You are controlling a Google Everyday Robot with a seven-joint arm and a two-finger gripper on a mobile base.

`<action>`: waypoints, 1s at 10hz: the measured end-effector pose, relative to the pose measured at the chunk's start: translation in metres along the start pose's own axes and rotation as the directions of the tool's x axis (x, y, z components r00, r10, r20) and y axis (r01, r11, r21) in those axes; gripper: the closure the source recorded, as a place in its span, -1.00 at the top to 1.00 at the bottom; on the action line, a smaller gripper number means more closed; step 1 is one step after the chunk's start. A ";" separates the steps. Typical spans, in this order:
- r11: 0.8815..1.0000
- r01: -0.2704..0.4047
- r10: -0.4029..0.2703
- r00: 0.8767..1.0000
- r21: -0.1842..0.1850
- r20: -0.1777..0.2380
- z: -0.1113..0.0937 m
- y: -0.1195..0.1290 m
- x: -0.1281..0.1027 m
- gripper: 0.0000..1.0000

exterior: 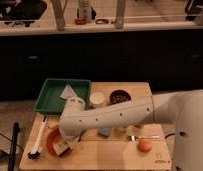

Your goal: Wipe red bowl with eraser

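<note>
The red bowl [51, 141] sits on the wooden table near its front left corner, partly covered by my arm. The eraser [60, 147], a small tan block, is above the bowl. My gripper [68, 146] reaches down from the white arm over the bowl's right side and is shut on the eraser. The far rim of the bowl is hidden behind my wrist.
A green tray [45, 100] with a pale cloth stands at the back left. A white cup [97, 99] and a dark maroon bowl [119, 96] stand behind my arm. A blue sponge [104, 132], a fork [143, 137], an orange [144, 145] and a white-handled brush [38, 140] lie nearby.
</note>
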 end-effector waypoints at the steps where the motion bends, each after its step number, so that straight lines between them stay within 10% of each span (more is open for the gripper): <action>1: 1.000 -0.002 0.002 1.000 0.004 0.009 0.000 -0.002 0.003 -1.00; 10: 0.998 0.042 -0.040 0.998 -0.038 0.039 0.014 -0.073 0.010 -1.00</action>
